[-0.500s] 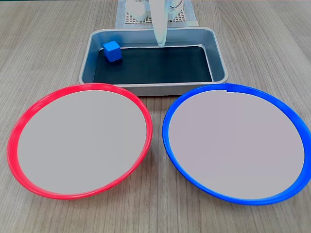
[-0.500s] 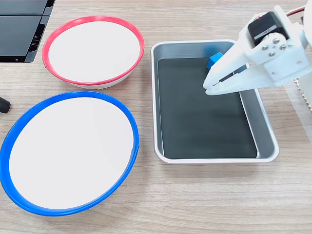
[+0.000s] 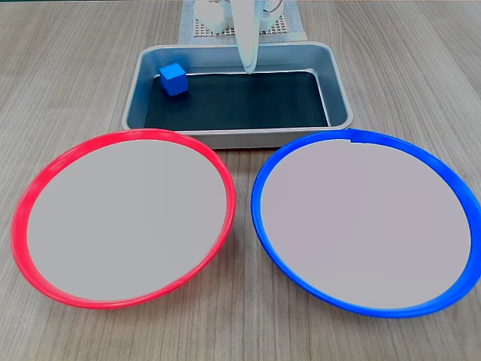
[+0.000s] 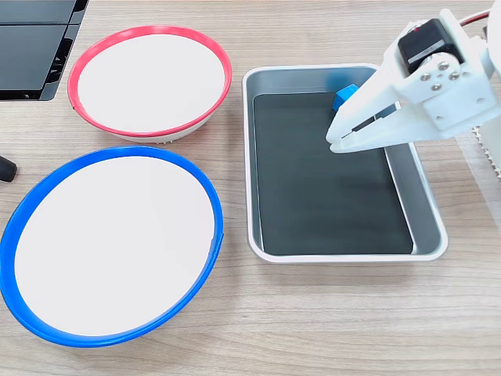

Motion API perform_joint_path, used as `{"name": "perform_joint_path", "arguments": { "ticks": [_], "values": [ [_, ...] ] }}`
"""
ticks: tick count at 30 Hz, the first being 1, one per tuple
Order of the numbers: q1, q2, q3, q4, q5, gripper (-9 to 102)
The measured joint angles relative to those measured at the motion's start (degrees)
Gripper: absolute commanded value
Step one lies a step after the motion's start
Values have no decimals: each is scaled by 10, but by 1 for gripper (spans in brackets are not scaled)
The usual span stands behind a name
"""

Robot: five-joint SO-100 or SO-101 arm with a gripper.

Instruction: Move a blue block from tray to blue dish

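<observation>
The blue block sits in the tray, in its far left corner as one fixed view shows it. In the other fixed view the blue block is partly hidden behind the white gripper. The gripper hangs over the tray's dark base, about a third of the tray's length from the block, its fingers closed together with nothing held. The tray has nothing else in it. The blue dish lies in front of the tray with nothing in it; its blue rim shows in the other fixed view too.
A red-rimmed dish of the same size lies beside the blue one, seen also as the red dish. A white mesh base stands behind the tray. A dark panel and a small black object lie at the table's edge.
</observation>
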Motion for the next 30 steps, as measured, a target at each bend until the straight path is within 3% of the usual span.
{"name": "perform_joint_path", "arguments": {
  "ticks": [27,30],
  "values": [
    [0,0,0,4,0,0],
    [18,-37,-15,-6,-35,1]
  ]
}}
